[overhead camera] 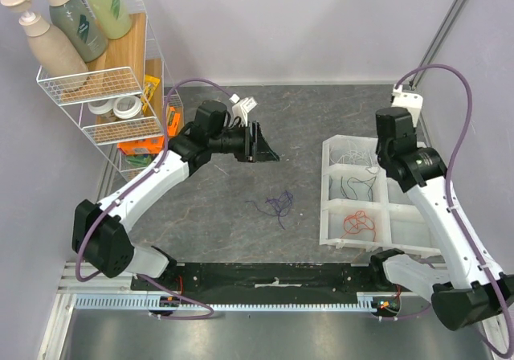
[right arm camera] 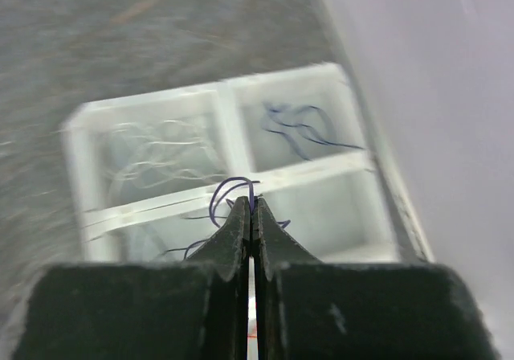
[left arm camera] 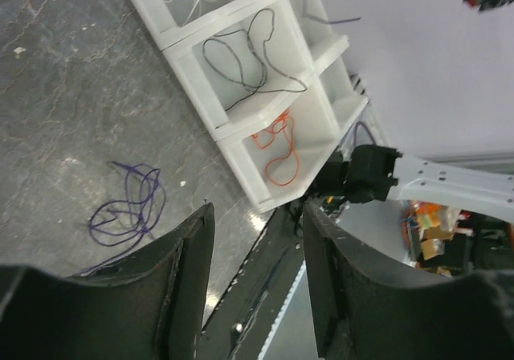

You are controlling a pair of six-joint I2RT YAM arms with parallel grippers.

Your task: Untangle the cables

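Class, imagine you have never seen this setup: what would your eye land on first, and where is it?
Most striking is the purple tangle of cables lying alone mid-table, with the left gripper open nearby, holding nothing. On the right, a white divided tray holds sorted cables, the orange cable brightest, and the right gripper is shut on a thin purple cable over it.

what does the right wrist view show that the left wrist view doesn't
Only the right wrist view: the right gripper shut on a purple strand, held over the white tray. Only the left wrist view: the open left gripper, holding nothing, and a purple tangle lying loose on the table. Both: the tray, the white cables in one compartment, and some grey table.
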